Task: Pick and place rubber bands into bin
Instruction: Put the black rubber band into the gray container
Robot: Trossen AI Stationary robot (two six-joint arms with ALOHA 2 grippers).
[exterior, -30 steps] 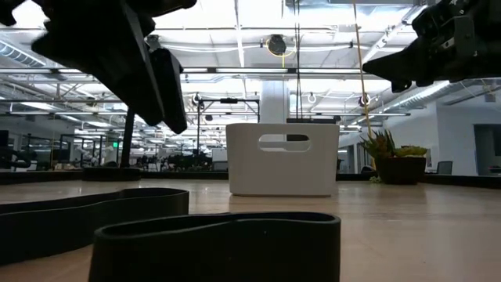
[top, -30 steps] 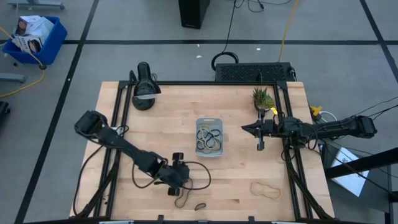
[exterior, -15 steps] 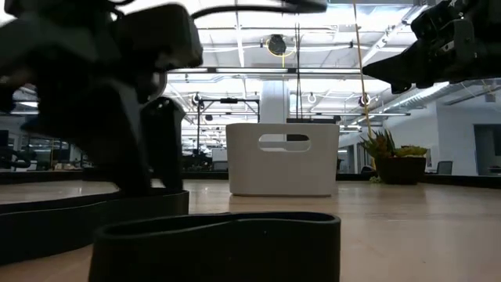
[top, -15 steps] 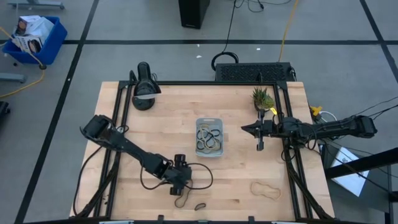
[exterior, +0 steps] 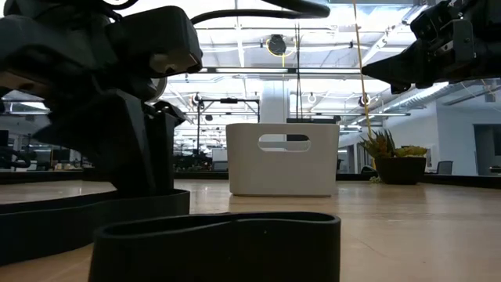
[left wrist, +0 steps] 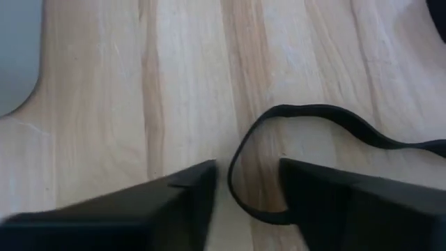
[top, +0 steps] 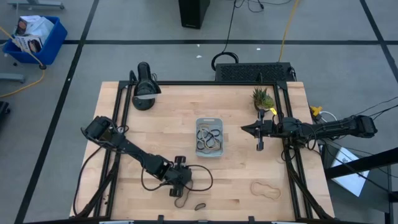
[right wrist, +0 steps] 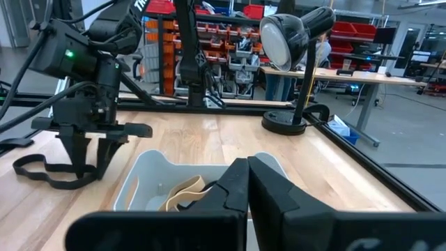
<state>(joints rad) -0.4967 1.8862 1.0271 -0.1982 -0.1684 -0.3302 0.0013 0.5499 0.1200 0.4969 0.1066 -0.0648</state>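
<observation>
1. Rubber band point(left wrist: 265, 132), dark, lies flat on the tabletop point(top: 249, 168) near its front edge; your left end effector point(left wrist: 247, 195) stands narrowly parted astride its loop end.
2. Closing could pinch only one strand, or slide off.
3. Your right end effector point(right wrist: 247, 183) waits closed to the right of the bin point(top: 209, 137).

A dark rubber band point(top: 181, 200) lies flat near the front edge, a smaller one point(top: 200, 206) beside it, a tan band point(top: 265, 190) to the right. The pale bin point(top: 219, 149) at the centre holds several bands.
</observation>
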